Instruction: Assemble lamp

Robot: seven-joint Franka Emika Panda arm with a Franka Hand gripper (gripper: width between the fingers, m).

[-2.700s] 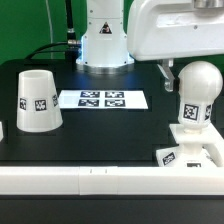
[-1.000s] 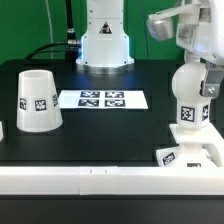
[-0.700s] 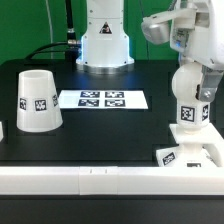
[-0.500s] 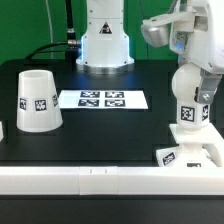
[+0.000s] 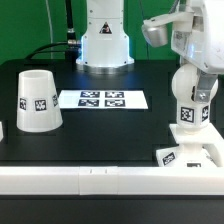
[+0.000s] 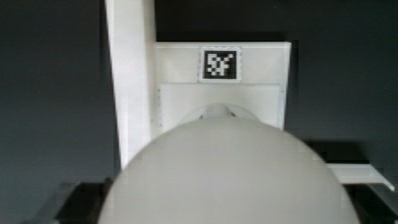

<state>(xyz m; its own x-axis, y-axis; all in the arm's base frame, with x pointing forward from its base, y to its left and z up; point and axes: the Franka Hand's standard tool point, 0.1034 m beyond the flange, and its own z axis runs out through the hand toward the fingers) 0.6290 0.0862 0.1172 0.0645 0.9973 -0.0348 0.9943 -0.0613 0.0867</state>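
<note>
The white bulb (image 5: pixel 188 108) stands upright on the flat square base (image 5: pixel 196 152) at the exterior view's right. My gripper (image 5: pixel 196 82) has come down over the bulb's round head and hides part of it. In the wrist view the bulb head (image 6: pixel 222 170) fills the space between my dark fingers (image 6: pixel 75 200), with the tagged base (image 6: pixel 222 85) beyond it. The jaws have closed on either side of the head and grip it. The tapered shade (image 5: pixel 37 98) stands at the exterior view's left, far from the gripper.
The marker board (image 5: pixel 102 99) lies flat in the middle of the black table. The arm's white pedestal (image 5: pixel 104 40) stands at the back. A white rail (image 5: pixel 100 180) runs along the table's front edge, next to the base.
The gripper has turned at the bulb head and settled around it. The bulb, base and shade have not moved.
</note>
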